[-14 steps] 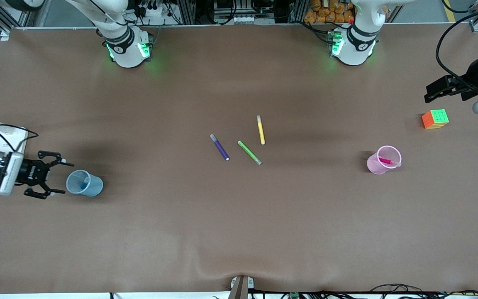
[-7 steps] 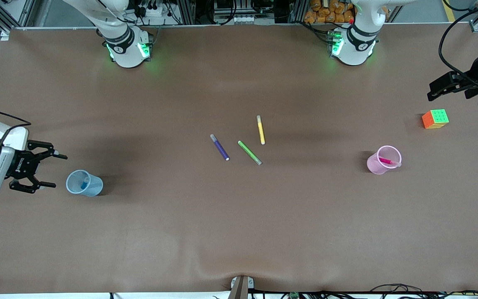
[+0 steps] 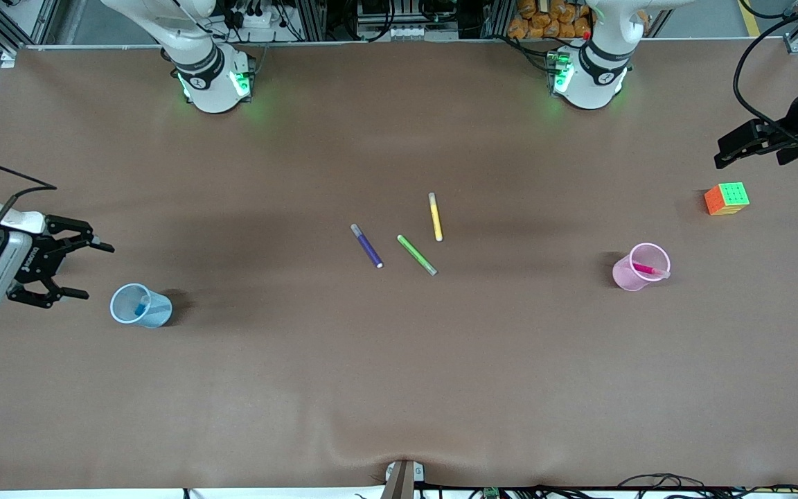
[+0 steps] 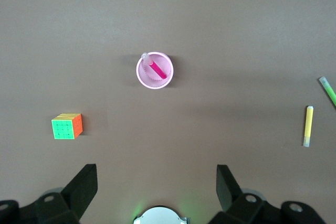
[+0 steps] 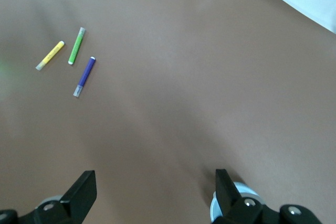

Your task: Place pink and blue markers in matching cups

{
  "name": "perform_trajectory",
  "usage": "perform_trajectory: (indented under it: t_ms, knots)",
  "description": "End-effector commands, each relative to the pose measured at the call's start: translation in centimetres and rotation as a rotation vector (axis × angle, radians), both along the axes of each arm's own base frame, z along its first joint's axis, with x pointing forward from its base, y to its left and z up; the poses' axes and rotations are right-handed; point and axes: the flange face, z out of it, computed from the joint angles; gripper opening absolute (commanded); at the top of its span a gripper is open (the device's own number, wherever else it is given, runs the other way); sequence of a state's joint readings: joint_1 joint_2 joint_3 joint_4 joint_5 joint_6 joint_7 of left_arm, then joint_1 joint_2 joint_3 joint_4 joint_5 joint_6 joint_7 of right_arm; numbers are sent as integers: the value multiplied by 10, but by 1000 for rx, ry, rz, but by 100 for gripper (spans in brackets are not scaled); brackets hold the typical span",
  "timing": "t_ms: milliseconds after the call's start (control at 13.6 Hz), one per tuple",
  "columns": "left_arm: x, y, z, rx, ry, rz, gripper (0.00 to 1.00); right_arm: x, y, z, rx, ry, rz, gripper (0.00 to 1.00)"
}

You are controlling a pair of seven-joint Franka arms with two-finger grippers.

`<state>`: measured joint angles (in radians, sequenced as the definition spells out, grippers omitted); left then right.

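The pale blue cup (image 3: 140,305) stands upright near the right arm's end of the table with the blue marker (image 3: 141,305) inside it. My right gripper (image 3: 98,272) hangs open and empty beside this cup, a little apart from it. In the right wrist view only the blue cup's rim (image 5: 214,211) shows, by one finger of the open right gripper (image 5: 155,182). The pale pink cup (image 3: 640,267) (image 4: 154,70) holds the pink marker (image 3: 648,269) (image 4: 157,69), which leans on its rim. My left gripper (image 3: 721,154) (image 4: 156,177) is open and empty, high above the left arm's end of the table.
A purple pen (image 3: 366,245) (image 5: 84,76), a green pen (image 3: 416,254) (image 5: 76,45) and a yellow pen (image 3: 435,217) (image 4: 308,125) lie loose mid-table. A colourful puzzle cube (image 3: 726,198) (image 4: 67,126) sits near the left arm's end, farther from the camera than the pink cup.
My right gripper has drawn back from the blue cup toward the table's end and away from the camera. The left gripper has pulled back slightly. Both stayed open.
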<state>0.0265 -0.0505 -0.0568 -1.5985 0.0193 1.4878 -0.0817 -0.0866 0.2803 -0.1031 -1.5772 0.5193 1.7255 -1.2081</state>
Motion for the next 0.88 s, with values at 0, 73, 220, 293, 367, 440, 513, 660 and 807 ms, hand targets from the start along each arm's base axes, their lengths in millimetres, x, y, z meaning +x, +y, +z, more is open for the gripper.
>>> perform_trajectory:
  t_ms: [0,73,220,293,367,440,513,660,807]
  knots:
    - [3,4,4,-1,-9,-11,100,-14,8,13,-68,61,-57,100]
    - [3,2,4,-1,-9,-16,100,-15,9,15,-83,89,-97,100]
    - [3,2,4,0,-9,-16,100,-18,6,20,-128,135,-196,100]
    - [3,1,4,-3,-9,-16,100,-21,5,26,-141,149,-244,100]
    - [2,1,6,-1,-12,-18,100,-23,3,28,-163,169,-288,100]
    - [1,1,7,-1,-15,-19,100,-26,4,31,-187,183,-326,100]
    - [-1,0,9,-1,-18,-21,100,-28,4,36,-211,193,-364,100]
    - [0,1,7,-1,-12,-19,100,-33,2,48,-263,203,-436,100]
    - [3,0,2,0,-5,-19,100,-36,-2,53,-296,219,-516,100]
